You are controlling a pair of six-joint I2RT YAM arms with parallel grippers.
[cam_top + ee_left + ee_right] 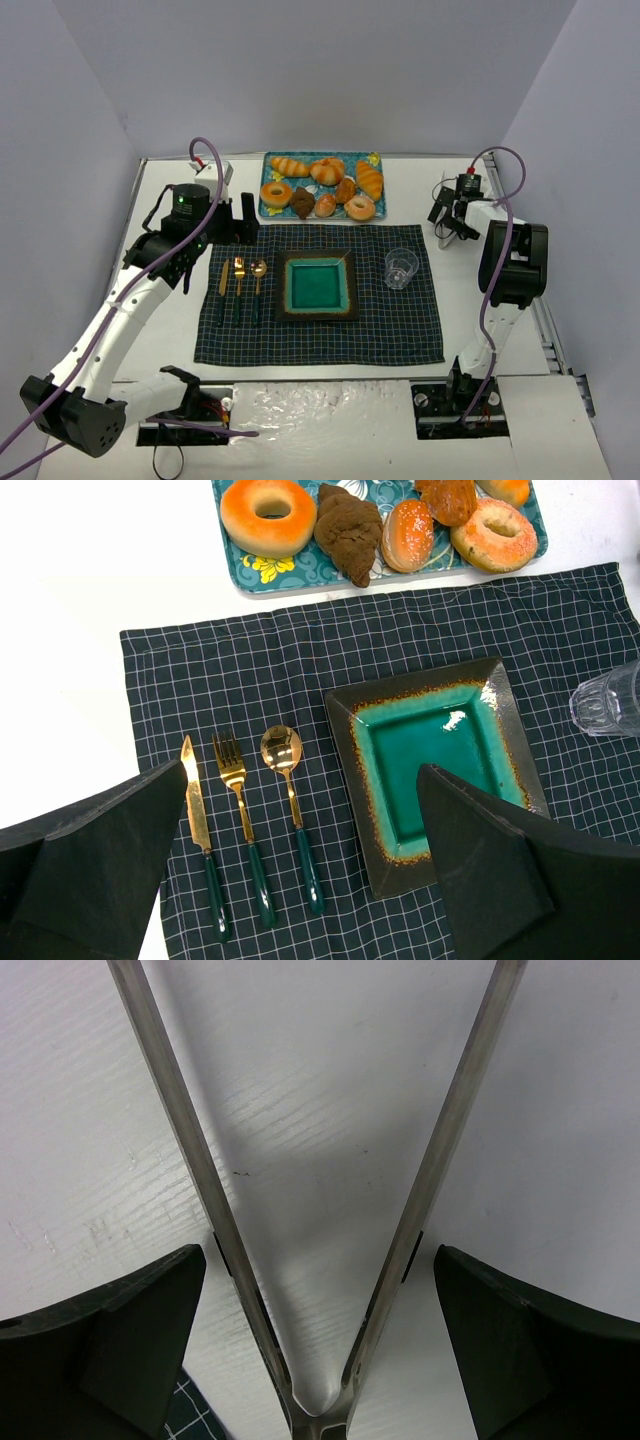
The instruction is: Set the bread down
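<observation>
Closest to the left wrist lens, the left gripper (302, 770) has its black fingers spread wide at the lower corners of the frame, with nothing between them. Beyond them, on a dark checked placemat (200, 670), a gold knife (192, 795), fork (240, 810) and spoon (281, 748) with green handles lie side by side. Right of the spoon sits a square teal plate (440, 750) with a dark rim, its glaze bare. Along the top edge a patterned teal tray (255, 572) holds the bread (348, 530): doughnuts, rolls and croissants, all on the tray. A clear glass (610, 700) stands at the right edge. In the right wrist view the right gripper (320, 1250) is spread wide astride metal tongs (188, 1140), its fingers just off the tongs' arms, above the white table (80, 1110).
</observation>
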